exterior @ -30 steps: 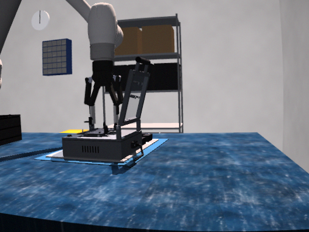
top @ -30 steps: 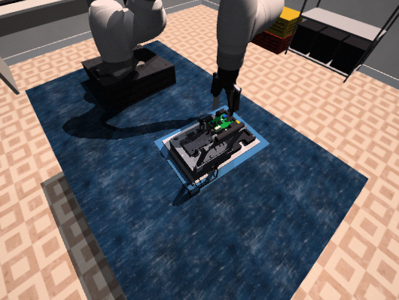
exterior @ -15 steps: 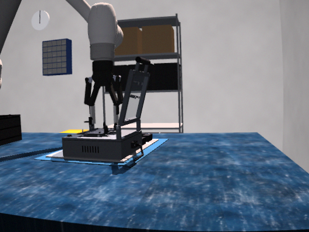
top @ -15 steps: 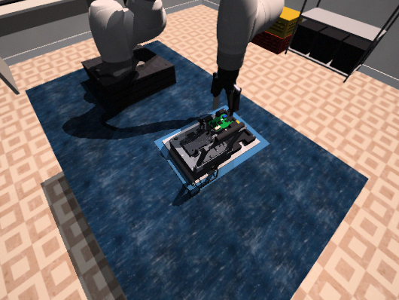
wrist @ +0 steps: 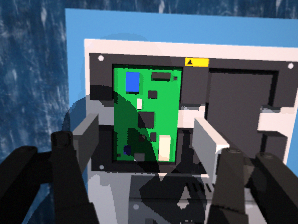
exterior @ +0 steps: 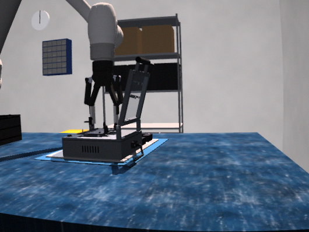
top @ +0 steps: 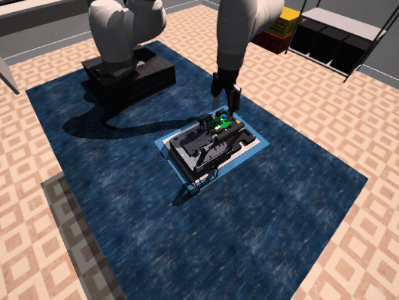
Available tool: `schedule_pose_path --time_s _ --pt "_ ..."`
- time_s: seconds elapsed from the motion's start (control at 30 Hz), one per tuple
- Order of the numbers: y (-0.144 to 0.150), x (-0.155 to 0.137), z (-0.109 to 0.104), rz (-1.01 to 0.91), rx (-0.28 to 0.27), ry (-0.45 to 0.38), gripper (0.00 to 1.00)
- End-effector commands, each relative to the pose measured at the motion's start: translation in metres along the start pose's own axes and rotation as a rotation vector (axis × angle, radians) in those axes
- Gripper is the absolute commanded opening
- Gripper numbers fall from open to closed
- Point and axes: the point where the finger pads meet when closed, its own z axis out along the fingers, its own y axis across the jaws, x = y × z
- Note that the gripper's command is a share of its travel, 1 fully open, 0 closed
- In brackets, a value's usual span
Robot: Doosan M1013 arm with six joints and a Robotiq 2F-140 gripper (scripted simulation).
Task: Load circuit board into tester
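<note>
Above tray [wrist: 98, 60], gripper [wrist: 148, 134] apart, empty, fingers straddling green board [wrist: 145, 114] in left pocket; tester [exterior: 96, 146] lid [exterior: 134, 93] raised.

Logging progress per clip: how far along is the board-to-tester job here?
Early stage. Done: the tester's lid stands open. In hand: the open gripper hangs above the circuit board, fingers either side, the board lying in the tray's left pocket in the wrist view. Left: grasping, seating on pins, closing the lid, releasing.
</note>
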Motion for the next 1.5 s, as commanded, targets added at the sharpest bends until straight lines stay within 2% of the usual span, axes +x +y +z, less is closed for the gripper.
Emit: schedule_pose_path --time_s 0.0,0.97,1.47 --pt "0.0 0.0 0.0 0.0 0.0 0.0 0.58" --pt "0.0 0.0 0.033 0.0 0.0 0.0 0.58" --pt "0.0 0.0 0.038 0.0 0.0 0.0 0.58"
